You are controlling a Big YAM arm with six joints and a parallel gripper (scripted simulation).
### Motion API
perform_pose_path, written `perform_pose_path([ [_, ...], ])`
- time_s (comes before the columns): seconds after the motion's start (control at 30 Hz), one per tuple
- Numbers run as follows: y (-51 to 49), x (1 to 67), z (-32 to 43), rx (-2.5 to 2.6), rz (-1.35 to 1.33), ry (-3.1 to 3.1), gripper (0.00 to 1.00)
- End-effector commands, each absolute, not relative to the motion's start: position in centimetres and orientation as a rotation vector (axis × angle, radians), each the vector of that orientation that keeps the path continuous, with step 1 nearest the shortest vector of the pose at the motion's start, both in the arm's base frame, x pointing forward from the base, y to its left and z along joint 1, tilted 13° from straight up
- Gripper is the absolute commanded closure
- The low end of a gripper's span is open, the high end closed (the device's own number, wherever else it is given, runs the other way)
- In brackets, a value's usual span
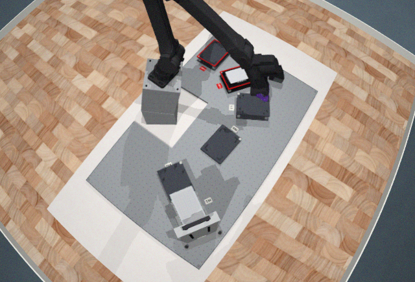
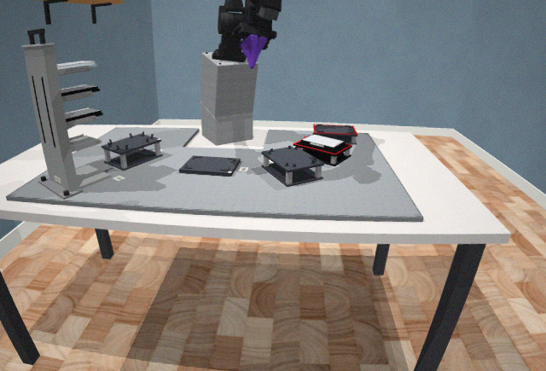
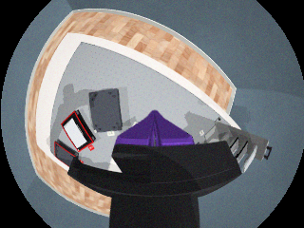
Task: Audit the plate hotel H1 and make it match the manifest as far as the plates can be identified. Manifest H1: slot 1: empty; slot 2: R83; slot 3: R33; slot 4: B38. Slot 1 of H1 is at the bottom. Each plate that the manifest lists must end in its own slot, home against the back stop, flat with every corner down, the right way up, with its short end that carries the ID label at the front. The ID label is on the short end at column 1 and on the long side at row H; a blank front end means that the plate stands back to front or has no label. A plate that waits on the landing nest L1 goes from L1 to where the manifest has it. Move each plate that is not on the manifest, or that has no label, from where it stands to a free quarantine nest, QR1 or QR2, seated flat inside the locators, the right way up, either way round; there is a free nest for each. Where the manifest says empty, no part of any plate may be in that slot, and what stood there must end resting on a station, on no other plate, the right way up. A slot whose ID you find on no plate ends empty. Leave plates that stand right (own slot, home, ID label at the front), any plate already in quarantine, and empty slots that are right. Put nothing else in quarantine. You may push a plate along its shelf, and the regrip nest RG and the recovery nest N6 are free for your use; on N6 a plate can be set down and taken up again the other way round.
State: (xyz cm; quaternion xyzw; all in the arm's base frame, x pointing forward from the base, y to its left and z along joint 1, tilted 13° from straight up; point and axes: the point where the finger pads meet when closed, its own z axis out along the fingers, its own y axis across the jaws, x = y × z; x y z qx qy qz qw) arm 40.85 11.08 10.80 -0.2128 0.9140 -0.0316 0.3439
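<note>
The plate hotel H1 [image 1: 196,223] [image 2: 53,115] stands at the near end of the grey mat. From above, a white plate or shelf [image 1: 186,203] shows at its top level. From the side, dark edges lie on the two middle shelves [image 2: 81,102], and the bottom shelf [image 2: 84,141] looks bare. No labels are readable. A white plate [image 1: 236,76] [image 2: 323,141] sits in one red-rimmed quarantine nest. The other quarantine nest [image 1: 213,53] [image 2: 334,129] holds no plate. My gripper [image 1: 262,97] [image 2: 252,51] [image 3: 154,131], with purple fingers, is shut on nothing and hangs high above the mat, to the side of the raised dark nest [image 1: 253,106] [image 2: 292,162].
A flat dark nest [image 1: 221,143] [image 2: 210,165] lies mid-mat. Another raised dark nest [image 1: 174,176] [image 2: 131,147] stands in front of the hotel. The arm's grey pedestal [image 1: 161,99] [image 2: 228,100] stands at the back. A wooden wall shelf [image 2: 72,0] hangs above the hotel.
</note>
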Motion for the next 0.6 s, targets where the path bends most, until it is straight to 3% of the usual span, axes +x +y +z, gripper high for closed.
perform_pose_path([
  [0.0, 10.8, 42.8, 12.8, -0.464, -0.055, 2.395, 1.00],
  [0.57, 7.5, 41.5, 8.8, -0.361, -0.013, 2.539, 1.00],
])
